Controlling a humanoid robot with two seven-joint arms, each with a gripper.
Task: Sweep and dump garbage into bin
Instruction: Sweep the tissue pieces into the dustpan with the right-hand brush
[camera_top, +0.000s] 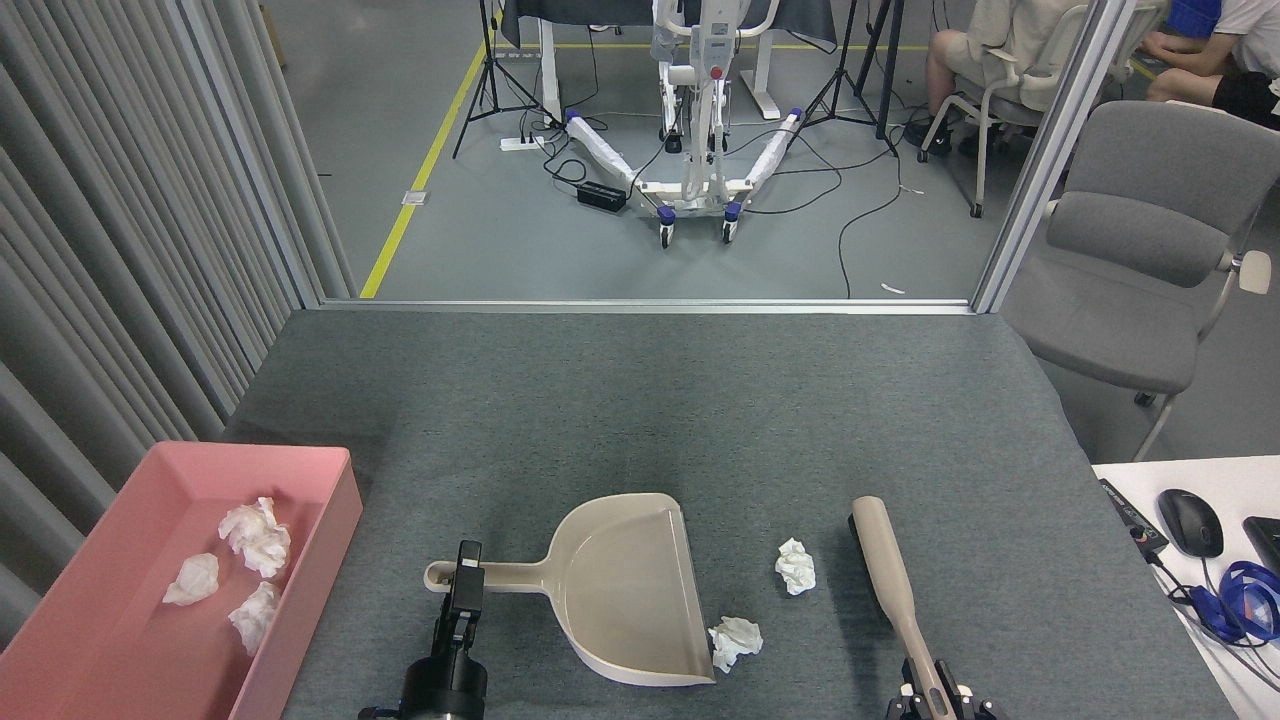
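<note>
Partly done: 3 tissue wads (240, 560) lie in your pink bin (330, 500); 2 wads (796, 565) remain on the table, 1 touching the dustpan (625, 590) lip. Left gripper (465, 585) clamps its handle; right gripper (935, 700) clamps the brush (885, 560) handle.

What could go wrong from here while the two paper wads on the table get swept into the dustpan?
1. The far crumpled white tissue wad lies apart from the beige plastic dustpan; a brush stroke may roll it past the mouth.
2. The near white wad sits at the mouth's corner and may slip around the edge.
3. The left hand is on the thin handle; pushing may turn the dustpan.
</note>
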